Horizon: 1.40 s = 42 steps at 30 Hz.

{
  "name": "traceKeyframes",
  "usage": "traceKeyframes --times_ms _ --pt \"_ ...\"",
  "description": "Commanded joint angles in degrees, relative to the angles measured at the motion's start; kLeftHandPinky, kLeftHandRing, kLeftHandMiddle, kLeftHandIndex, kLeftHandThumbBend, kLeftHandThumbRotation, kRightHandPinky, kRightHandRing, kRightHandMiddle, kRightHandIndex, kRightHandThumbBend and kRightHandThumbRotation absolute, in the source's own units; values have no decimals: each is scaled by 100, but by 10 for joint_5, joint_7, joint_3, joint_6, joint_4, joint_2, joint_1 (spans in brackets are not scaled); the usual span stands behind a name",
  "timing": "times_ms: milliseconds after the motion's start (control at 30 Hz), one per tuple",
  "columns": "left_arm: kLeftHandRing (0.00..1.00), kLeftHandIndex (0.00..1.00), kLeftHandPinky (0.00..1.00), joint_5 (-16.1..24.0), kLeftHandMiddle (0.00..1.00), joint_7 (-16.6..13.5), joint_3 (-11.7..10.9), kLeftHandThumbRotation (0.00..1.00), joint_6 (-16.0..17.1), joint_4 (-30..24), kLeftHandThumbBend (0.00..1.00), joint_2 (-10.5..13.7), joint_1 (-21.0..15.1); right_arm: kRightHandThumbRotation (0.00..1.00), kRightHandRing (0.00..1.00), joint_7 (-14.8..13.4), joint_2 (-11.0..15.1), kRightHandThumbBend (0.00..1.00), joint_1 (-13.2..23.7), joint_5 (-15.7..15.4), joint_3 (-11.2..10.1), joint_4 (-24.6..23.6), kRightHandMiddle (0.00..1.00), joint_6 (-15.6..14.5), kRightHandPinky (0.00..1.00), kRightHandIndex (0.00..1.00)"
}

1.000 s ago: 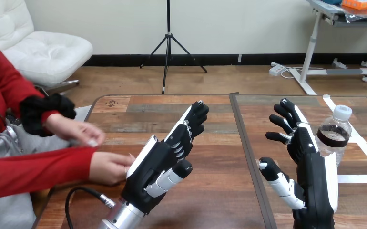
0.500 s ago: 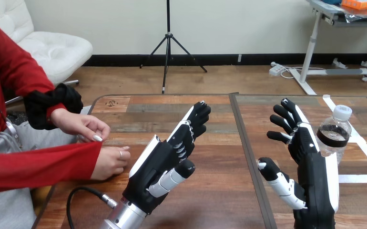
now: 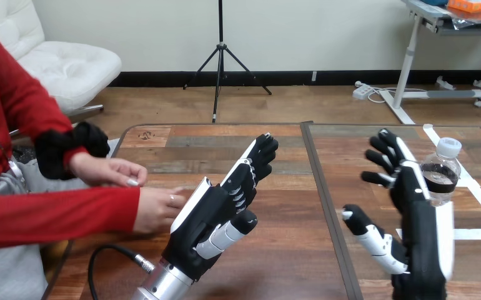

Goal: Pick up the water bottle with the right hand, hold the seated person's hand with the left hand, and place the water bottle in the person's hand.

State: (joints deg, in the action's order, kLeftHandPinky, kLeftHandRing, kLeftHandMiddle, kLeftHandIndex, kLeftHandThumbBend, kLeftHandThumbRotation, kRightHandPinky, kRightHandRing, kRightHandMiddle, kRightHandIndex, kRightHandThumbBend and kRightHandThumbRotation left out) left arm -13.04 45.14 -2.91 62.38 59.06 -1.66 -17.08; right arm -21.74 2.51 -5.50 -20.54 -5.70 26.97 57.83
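Clear water bottle upright, right hand just beside it, fingers spread, empty: close around mid-body, avoid tipping it.

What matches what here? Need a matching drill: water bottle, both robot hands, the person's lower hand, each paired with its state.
Things
1. clear plastic water bottle with white cap
2. black-and-white left robot hand
3. black-and-white right robot hand
4. person's lower hand, red sleeve

States
A. fingers spread open, just left of the bottle
B. upright at the wooden table's far right, no fingers curled round it
C. at the table's left edge, close beside a robot hand's white shell
D. fingers straight, pointing away, near mid-table

Pairs: 1-B, 2-D, 3-A, 4-C
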Motion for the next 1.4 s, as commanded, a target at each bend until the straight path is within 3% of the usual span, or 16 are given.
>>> traceKeyframes --times_ms 0,433,633,867,1167,1367 --pt "100 100 99 0 100 -3 0 85 6 -4 100 -2 -39 70 80 -28 -3 100 18 -13 -17 -32 84 24 66 86" --pt "100 100 99 -1 100 -2 0 85 6 -1 100 -2 -40 62 80 -103 -11 100 8 -58 -47 -39 83 50 67 85" --pt "100 100 100 1 100 -3 0 85 6 0 100 -3 -41 59 78 -156 -14 100 5 -93 -70 -39 81 66 66 83" --pt "100 100 100 2 100 -4 0 85 5 0 100 -3 -41 56 79 -189 -11 100 3 -101 -83 -30 81 83 67 83" --pt "100 100 100 -1 100 -2 0 85 4 1 100 -6 -42 57 81 -244 -4 100 5 -131 -108 -16 82 83 68 84" --pt "100 100 100 0 100 -3 -1 85 7 3 100 -7 -44 58 82 -270 4 100 5 -140 -114 -7 83 77 68 85"
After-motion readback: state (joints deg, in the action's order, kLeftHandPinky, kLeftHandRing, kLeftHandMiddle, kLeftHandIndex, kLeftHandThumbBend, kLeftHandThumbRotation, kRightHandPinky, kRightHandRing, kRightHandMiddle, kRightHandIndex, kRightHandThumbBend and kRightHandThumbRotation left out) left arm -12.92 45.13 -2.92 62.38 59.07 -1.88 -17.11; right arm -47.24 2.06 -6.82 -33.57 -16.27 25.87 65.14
